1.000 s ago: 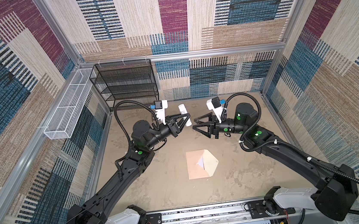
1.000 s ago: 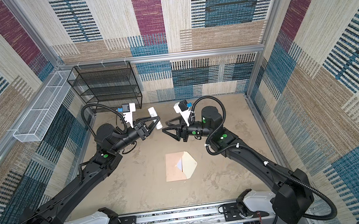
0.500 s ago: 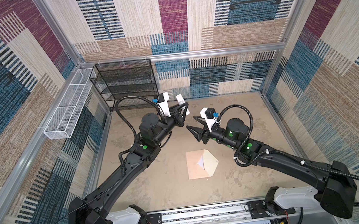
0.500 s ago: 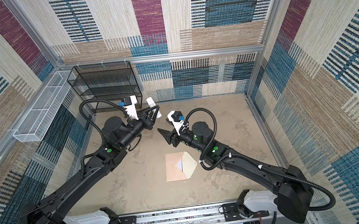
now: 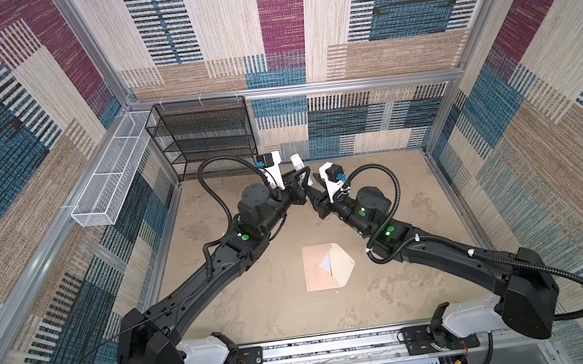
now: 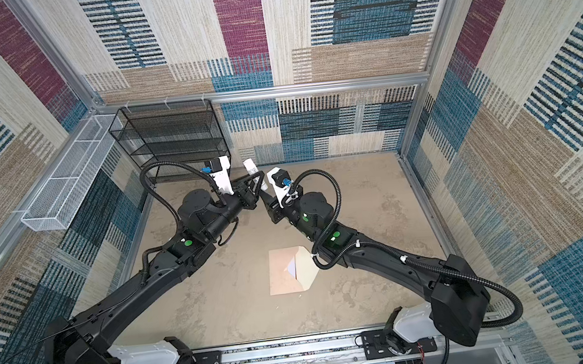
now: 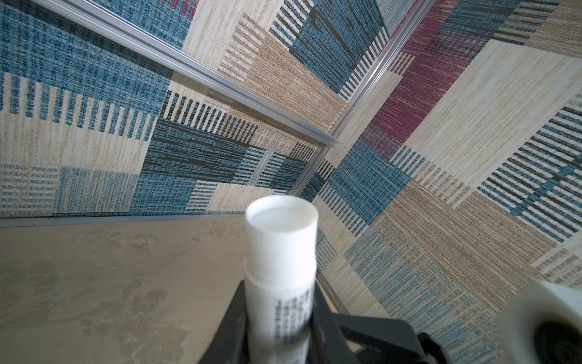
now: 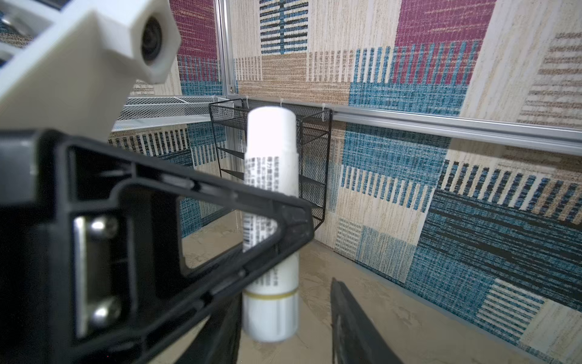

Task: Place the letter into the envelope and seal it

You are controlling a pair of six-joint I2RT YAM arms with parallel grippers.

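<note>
My left gripper (image 5: 301, 179) was clamped on the tube (image 5: 296, 161). It held the tube around its printed middle, so both ends stuck out past the fingers. My right gripper (image 5: 314, 185) sat just beside the left one, at its 3 o'clock in both top views. Its jaws were apart and straddled the tube's lower end. In the right wrist view one finger (image 8: 352, 318) stood clear of the tube with a gap. The left gripper hid the other finger, so I could not tell whether that one touched.

The envelope (image 5: 322, 274) lay flat on the table (image 5: 258, 302), well apart from both grippers, at their 6 o'clock. Its flap was open and pointed to 3 o'clock, cream lining up. A small white patch (image 5: 326, 265) showed at its mouth; I could not tell whether that was the letter. A black rack (image 5: 205, 136) stood against the back wall, at 11 o'clock from my grippers.
</note>
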